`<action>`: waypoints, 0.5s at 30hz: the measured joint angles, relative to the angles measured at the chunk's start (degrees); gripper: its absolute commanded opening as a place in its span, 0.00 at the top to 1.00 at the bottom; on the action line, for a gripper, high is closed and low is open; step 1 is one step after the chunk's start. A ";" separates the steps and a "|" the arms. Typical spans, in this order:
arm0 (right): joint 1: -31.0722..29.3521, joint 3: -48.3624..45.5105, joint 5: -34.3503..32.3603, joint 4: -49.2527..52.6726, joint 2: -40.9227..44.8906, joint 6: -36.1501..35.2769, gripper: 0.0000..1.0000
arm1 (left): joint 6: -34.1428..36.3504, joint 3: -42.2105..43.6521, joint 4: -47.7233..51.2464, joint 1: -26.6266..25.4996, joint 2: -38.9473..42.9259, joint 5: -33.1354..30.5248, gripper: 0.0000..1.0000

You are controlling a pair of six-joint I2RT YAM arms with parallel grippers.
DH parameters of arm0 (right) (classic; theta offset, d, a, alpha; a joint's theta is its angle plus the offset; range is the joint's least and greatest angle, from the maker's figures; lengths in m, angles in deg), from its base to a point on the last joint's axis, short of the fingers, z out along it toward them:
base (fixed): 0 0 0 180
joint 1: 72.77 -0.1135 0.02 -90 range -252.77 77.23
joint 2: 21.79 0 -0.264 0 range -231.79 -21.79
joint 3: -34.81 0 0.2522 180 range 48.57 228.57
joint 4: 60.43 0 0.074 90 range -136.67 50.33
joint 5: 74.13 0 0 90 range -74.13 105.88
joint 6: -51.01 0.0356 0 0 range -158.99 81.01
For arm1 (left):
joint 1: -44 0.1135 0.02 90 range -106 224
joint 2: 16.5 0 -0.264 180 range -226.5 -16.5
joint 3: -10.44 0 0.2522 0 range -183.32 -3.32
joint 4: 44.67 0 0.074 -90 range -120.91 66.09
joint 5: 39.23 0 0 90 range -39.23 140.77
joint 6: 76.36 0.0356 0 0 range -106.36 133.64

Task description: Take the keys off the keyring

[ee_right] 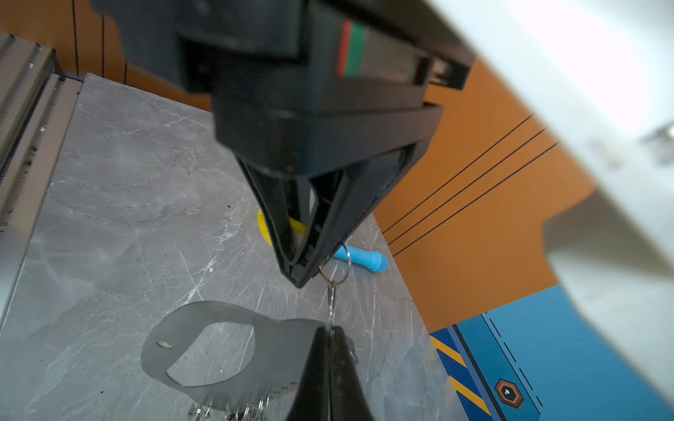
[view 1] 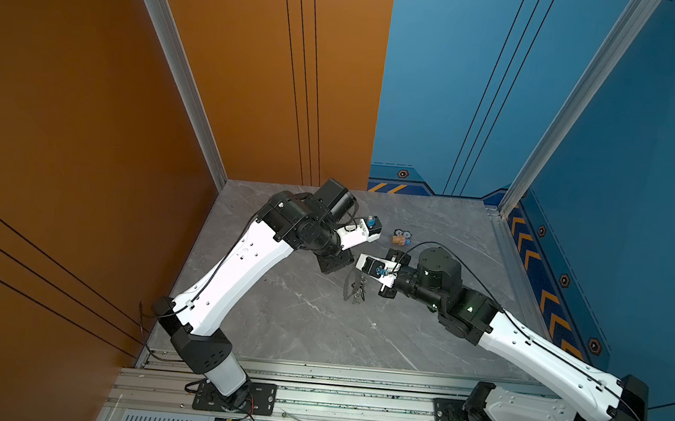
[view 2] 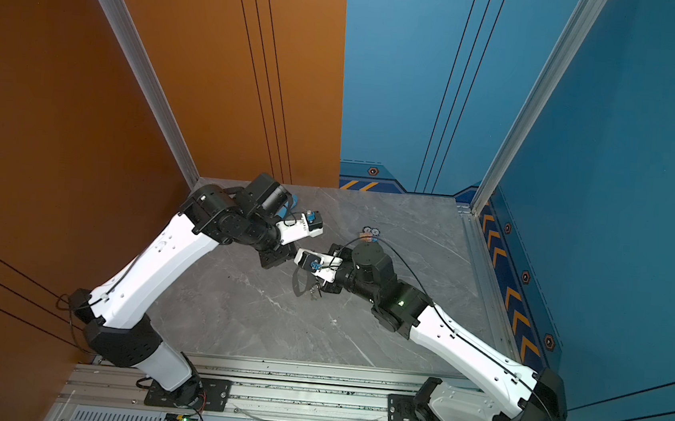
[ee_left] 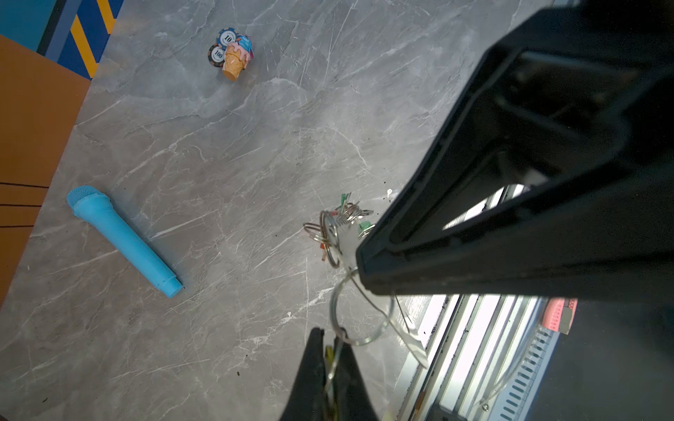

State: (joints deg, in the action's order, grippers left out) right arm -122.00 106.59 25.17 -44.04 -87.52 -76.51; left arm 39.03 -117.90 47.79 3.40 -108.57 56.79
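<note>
- Right claw (ee_right: 330,330), nearest the lens, is clenched on a thin split ring (ee_left: 332,313). The left claw (ee_right: 299,280) is clenched too, apparently on a yellow-tagged key (ee_right: 263,226).
- Keyring (ee_right: 281,357) hangs beneath the right claw, seemingly clear of the bench (view 1: 297,320), with the other keys (ee_left: 346,215) bunched on it.
- No freed key shows on the bench — I judge the task barely begun, with nearly every key left to strip.
- Grey marbled bench: a blue microphone (ee_left: 124,240) and a chip-and-cone trinket (ee_left: 233,54) lie well apart from the work.
- Orange wall (view 1: 85,114) and blue wall (view 1: 484,87) close it in — a metal rail (view 1: 333,386) runs along the front.
</note>
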 measured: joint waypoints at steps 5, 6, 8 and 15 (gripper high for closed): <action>-0.02 0.09 1.88 1.44 0.55 0.02 1.00 | 3.80 0.00 0.76 -0.15 -0.17 -0.04 1.00; -0.07 0.11 2.19 1.77 0.72 0.04 1.00 | 4.42 0.00 0.87 -0.15 -0.31 -0.04 1.00; -0.07 0.11 2.56 2.29 1.03 0.46 1.00 | 5.31 -0.04 1.11 -0.28 -0.63 -0.04 1.00; -0.04 0.11 4.04 2.51 1.16 4.63 1.00 | 7.26 -0.61 1.99 -0.28 -1.73 -0.09 1.00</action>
State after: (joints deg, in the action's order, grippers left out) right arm -122.04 106.70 29.22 -41.52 -86.36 -71.88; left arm 46.28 -118.51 49.78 3.12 -110.30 56.70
